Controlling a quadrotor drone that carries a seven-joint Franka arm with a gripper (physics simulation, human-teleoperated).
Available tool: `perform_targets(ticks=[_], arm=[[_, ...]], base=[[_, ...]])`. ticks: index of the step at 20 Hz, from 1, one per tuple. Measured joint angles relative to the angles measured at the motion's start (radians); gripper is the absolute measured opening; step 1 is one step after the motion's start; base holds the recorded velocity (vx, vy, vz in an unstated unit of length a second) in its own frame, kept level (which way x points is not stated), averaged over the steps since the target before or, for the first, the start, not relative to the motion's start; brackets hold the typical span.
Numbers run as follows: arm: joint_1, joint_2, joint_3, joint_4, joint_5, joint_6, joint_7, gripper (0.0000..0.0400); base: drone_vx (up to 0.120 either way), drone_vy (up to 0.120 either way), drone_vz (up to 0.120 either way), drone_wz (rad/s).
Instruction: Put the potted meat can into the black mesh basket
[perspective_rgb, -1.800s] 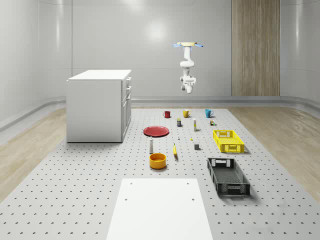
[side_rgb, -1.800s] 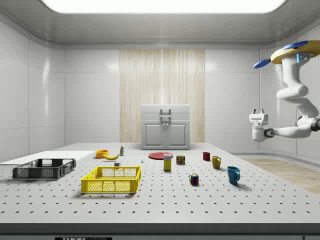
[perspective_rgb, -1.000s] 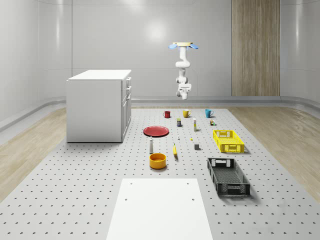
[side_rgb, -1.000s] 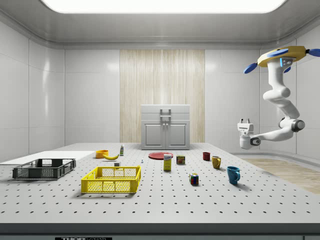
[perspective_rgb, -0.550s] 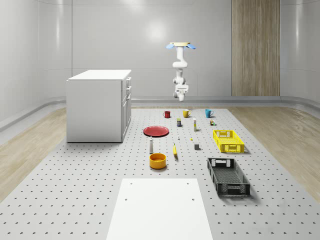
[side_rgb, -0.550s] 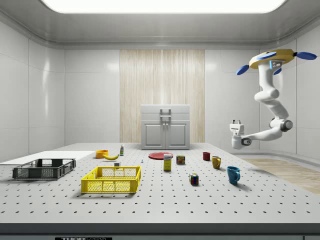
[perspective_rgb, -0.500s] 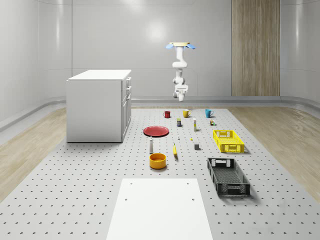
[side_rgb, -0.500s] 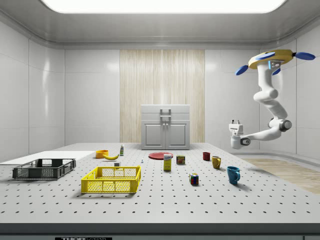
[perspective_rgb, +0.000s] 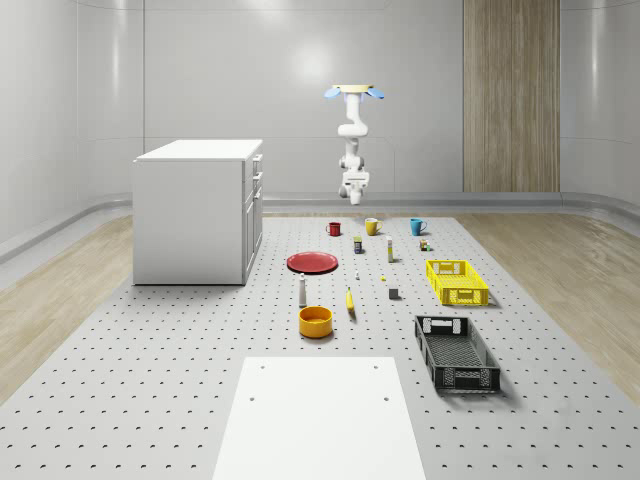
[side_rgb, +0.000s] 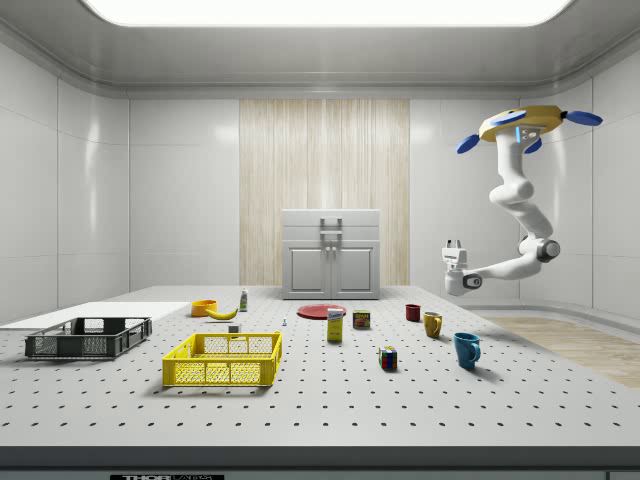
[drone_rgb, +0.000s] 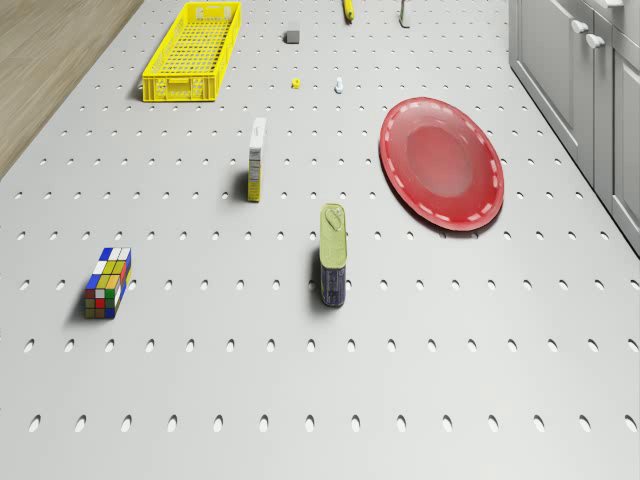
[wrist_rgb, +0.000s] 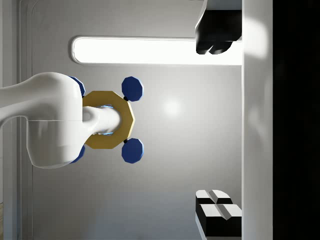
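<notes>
as the drone (side_rgb: 521, 124) has flown in above the mugs, its gripper (side_rgb: 455, 246) points up, open and empty, nearer the potted meat can (drone_rgb: 333, 256) standing by the red plate (drone_rgb: 441, 162), far from the black mesh basket (perspective_rgb: 455, 352)

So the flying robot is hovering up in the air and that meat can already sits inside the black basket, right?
Not quite. The drone does hover high above the table's far end, but the potted meat can is not in the black mesh basket. It stands on the perforated table beside the red plate, as the drone view shows. In the whole-scene view the basket holds nothing.
</notes>
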Motion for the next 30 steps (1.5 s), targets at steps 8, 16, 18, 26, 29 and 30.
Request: perform_targets(ticks=[8,16,18,26,29,30], arm=[[-0.001,-0.004,0.003,-0.004,-0.003,0.006,0.000,0.0400],[-0.004,-0.008,0.012,-0.008,-0.015,0.012,0.002,0.0400],[-0.006,-0.009,0.016,-0.009,-0.022,0.014,0.002,0.0400],[-0.020,-0.014,0.064,-0.016,-0.089,0.020,0.011,0.0400],[-0.033,-0.017,0.106,-0.023,-0.148,0.023,0.019,0.0400],[-0.040,-0.019,0.126,-0.027,-0.175,0.025,0.023,0.0400]], base=[[0.120,-0.105,0.000,0.000],[0.120,0.000,0.000,0.000],[0.120,0.000,0.000,0.000],[0.120,0.000,0.000,0.000],[0.120,0.000,0.000,0.000],[0.120,0.000,0.000,0.000]])
